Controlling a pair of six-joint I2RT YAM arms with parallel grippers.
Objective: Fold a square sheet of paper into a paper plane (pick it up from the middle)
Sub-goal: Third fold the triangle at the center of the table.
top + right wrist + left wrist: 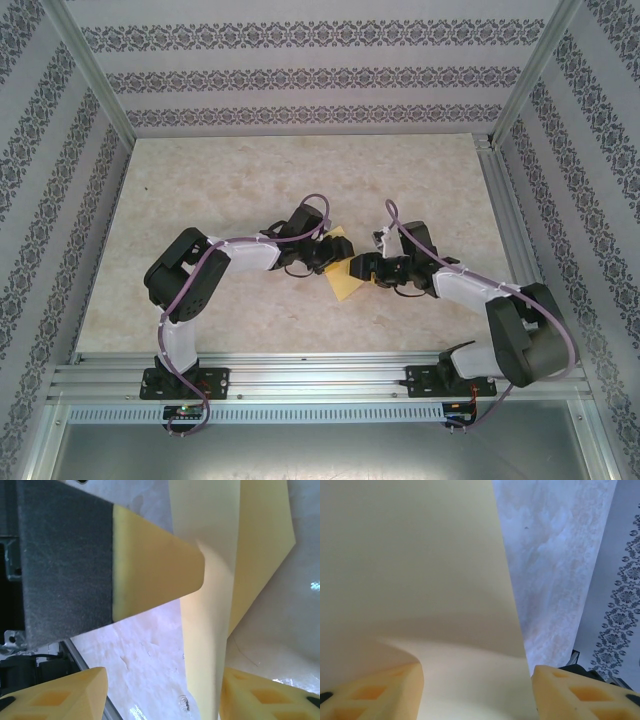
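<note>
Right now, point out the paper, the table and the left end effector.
paper (345, 283), top view, its lower half.
table (250, 180), top view, bare far part.
left end effector (477, 682), left wrist view, between its fingertips.

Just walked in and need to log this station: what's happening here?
Two robot arms meet at the middle of the table over a yellow paper sheet that already carries folds. The left gripper and the right gripper face each other across it, each with jaws apart and the paper running between them, so neither is pinching it. Part of the paper looks lifted off the table.
</note>
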